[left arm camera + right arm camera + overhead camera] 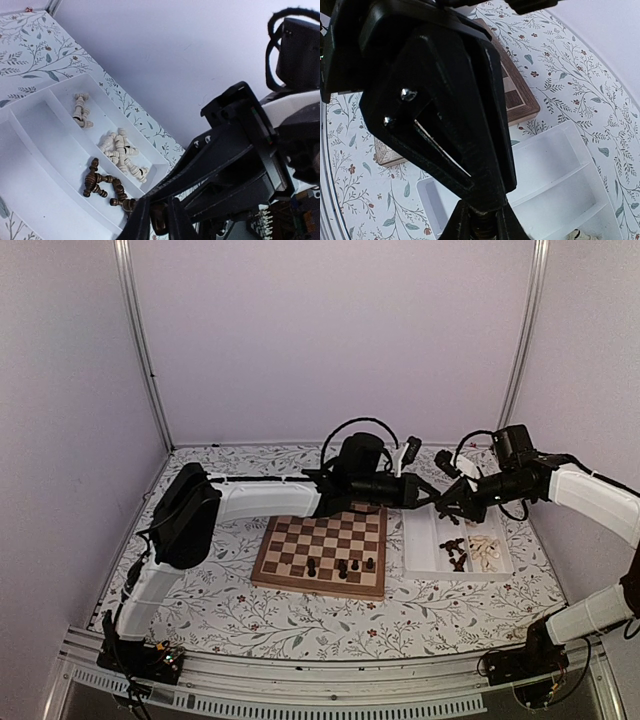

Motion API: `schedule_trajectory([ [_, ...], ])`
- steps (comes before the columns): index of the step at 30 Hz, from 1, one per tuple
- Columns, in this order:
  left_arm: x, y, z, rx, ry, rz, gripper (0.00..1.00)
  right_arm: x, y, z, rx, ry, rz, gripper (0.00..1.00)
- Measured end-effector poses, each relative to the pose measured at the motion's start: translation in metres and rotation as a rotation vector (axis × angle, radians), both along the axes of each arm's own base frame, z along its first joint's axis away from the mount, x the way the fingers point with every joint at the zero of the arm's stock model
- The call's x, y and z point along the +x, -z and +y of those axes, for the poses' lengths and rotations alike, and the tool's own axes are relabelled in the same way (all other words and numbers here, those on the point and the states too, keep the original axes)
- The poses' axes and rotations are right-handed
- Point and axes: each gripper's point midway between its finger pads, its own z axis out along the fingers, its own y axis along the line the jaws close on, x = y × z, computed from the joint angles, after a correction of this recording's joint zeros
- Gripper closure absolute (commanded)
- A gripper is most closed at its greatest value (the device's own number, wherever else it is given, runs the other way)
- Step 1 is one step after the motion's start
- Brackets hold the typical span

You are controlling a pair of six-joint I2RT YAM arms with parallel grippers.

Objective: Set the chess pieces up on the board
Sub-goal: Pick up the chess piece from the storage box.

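nearest the lens, pinched tight between the left gripper's (159, 207) fingers: a dark piece (159, 223), long axis seemingly along the fingers, mostly hidden. clamped from the opposite side as well by the right gripper (480, 217), tip to tip, in the air above the white tray (425, 545). reads as a hand-off. board (300, 550) down and to the left of the grip, on the left arm's side, so likely carried there by the left after a release by the right.
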Motion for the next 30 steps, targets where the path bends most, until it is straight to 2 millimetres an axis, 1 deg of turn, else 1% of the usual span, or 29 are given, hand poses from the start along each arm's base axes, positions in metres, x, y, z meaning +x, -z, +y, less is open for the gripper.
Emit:
schedule_trajectory([
  [1,0.000,0.000,-0.001,-0.001,0.004,0.005,0.94,0.000,0.000,-0.001,-0.004,0.003,-0.002,0.87],
  [4,0.001,0.002,-0.002,-0.006,-0.001,0.025,1.00,0.001,0.001,-0.003,-0.019,0.011,-0.009,0.75],
  [9,-0.003,0.001,-0.004,-0.027,0.019,0.036,1.00,0.001,0.004,-0.005,-0.025,0.023,-0.001,0.64],
  [14,-0.005,-0.004,-0.005,-0.050,0.029,0.031,1.00,0.001,0.016,-0.012,-0.060,0.062,0.018,0.59],
  [18,-0.005,-0.003,-0.005,-0.061,0.032,0.030,1.00,0.002,0.020,-0.019,-0.069,0.090,0.031,0.59],
  [25,-0.006,0.005,-0.004,-0.063,0.029,0.040,1.00,-0.003,0.025,-0.022,-0.070,0.106,0.047,0.61],
  [26,-0.006,0.006,-0.003,-0.064,0.027,0.042,1.00,-0.004,0.025,-0.023,-0.069,0.108,0.046,0.63],
  [30,-0.006,0.008,-0.002,-0.069,0.025,0.044,1.00,-0.007,0.022,-0.024,-0.068,0.105,0.042,0.74],
])
